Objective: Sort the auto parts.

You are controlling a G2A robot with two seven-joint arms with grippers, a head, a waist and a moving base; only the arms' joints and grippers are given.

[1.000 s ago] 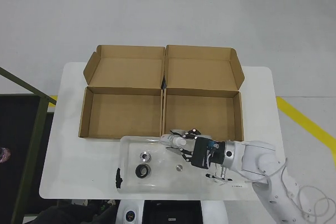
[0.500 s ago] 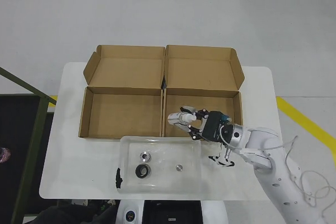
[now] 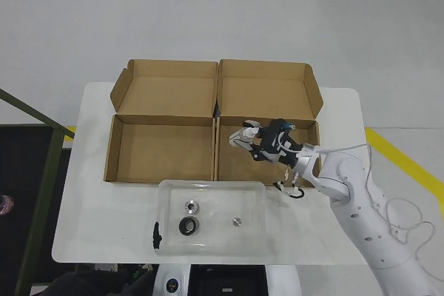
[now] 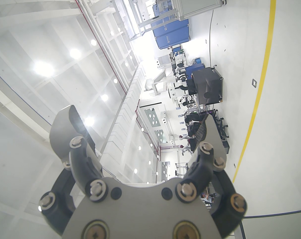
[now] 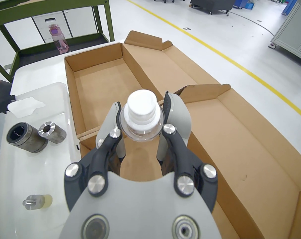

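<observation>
One white plastic part point(image 5: 141, 111) is pinched in the right claw point(image 3: 246, 138), which squeezes snugly on its clear rim. The claw hangs in the air over the right box point(image 3: 240, 169), close to the wall it shares with the left box point(image 3: 163, 152). I think the job right now is to put this part down in the right box. To do it well, the claw should go a bit more to the middle of that box, so the part cannot land on the wall or tip into the wrong side. Then it should go down low before it lets go, because the part is round and may roll or bounce. Three more parts lie in the clear tray point(image 3: 214, 240): a dark ring point(image 3: 187, 226), a silver ring point(image 3: 190, 206) and a small pin point(image 3: 237, 220). The left claw point(image 4: 136, 118) points roughly sideways, spread wide, with nothing in it.
</observation>
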